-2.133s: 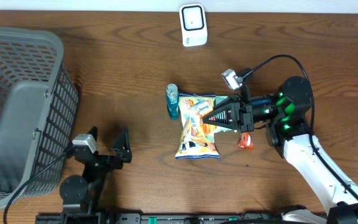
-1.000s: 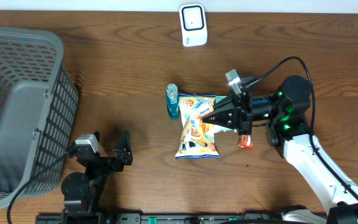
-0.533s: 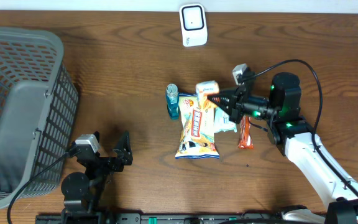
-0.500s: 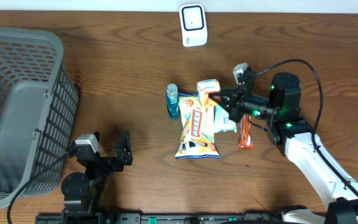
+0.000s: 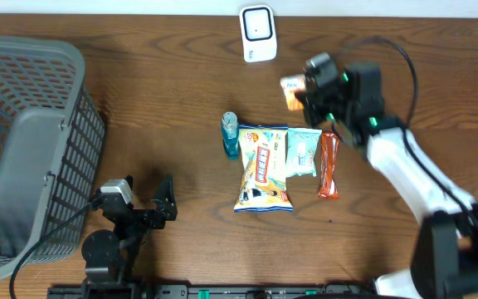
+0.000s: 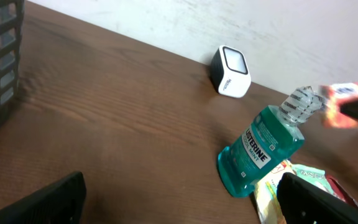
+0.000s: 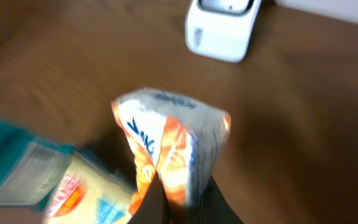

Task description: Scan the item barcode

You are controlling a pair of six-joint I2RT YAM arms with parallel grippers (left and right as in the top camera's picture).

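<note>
item: a small orange-and-white snack packet [image 5: 290, 85] is pinched at its lower end and raised above the table, its top pointing towards the scanner.
item print: blue lettering runs across the white top panel in the right wrist view, but it is too blurred to read; no barcode can be made out.
right gripper [image 5: 303, 95]: closed tight on the snack packet, with the dark fingers [image 7: 146, 205] meeting at the packet's crimped bottom edge.
scanner [image 5: 257, 33]: a white box with a pale, dark-framed window stands upright at the far edge of the table, near the packet but apart from it, to its left in the overhead view.
scanner face: the window is tilted up; no writing on it is legible.
listerine bottle [image 6: 263, 148]: teal mouthwash with a clear ribbed cap stands upright, and the word "listerine" reads in white on its dark label.
chip bag [image 5: 262, 166]: a yellow, orange and white bag lies flat just right of the bottle; its print is too small to read.
teal pouch [image 5: 303, 153]: it lies flat, touching the chip bag's right edge.
red-brown bar [image 5: 329, 165]: a long narrow wrapper just right of the pouch, below the right arm.
left gripper [image 5: 145, 204]: jaws spread wide and holding nothing, low at the near edge, well apart from the items.
basket [image 5: 23, 149]: grey plastic mesh at the far left of the wooden table [image 5: 156, 100].
</note>
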